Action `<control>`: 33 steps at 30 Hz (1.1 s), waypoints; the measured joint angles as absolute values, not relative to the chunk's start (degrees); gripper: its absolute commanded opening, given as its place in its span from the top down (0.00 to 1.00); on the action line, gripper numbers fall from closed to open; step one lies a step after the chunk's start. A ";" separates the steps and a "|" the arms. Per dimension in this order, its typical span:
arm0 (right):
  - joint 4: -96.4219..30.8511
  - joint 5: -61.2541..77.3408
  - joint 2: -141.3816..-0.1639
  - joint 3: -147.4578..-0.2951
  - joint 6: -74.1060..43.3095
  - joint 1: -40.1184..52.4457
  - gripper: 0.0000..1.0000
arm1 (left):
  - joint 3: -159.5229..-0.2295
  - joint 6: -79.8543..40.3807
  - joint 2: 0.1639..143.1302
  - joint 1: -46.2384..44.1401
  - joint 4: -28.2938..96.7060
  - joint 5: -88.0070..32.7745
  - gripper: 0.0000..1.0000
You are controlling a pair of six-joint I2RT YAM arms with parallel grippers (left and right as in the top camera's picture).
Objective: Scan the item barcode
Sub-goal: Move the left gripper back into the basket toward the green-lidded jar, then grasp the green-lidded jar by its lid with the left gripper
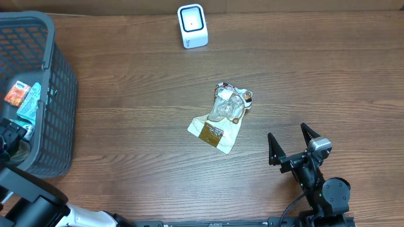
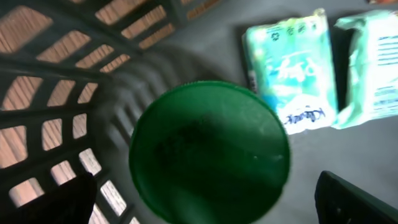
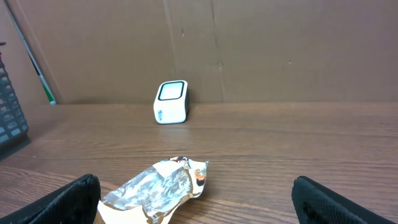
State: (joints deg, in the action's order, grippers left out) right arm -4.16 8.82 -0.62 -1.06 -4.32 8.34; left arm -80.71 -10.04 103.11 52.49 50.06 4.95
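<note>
L gripper (image 2: 214,208) spread wide over green lid (image 2: 208,152) in basket (image 1: 60,82), lid clear only via wrist cam; overhead shows R gripper (image 1: 290,141) wide near foil packet (image 1: 222,120), scanner (image 1: 192,25) beyond.

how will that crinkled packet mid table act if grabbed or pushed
Probably floppy and crushable: the packet looks wrinkled and lumpy. Likely light, so a push may slide it across the smooth table. It lies flat, so rolling seems unlikely.
</note>
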 measured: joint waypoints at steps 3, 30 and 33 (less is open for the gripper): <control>-4.16 8.82 -0.62 -1.06 -4.32 8.34 0.00 | -79.07 -10.04 103.15 52.49 48.03 5.21 0.05; -4.16 8.82 -0.62 -1.06 -4.32 8.34 0.00 | -75.66 -9.43 103.20 52.49 40.25 5.39 0.50; -4.16 8.80 -0.62 -1.06 -4.34 8.34 0.00 | -75.66 -9.08 103.20 52.49 40.25 5.41 0.53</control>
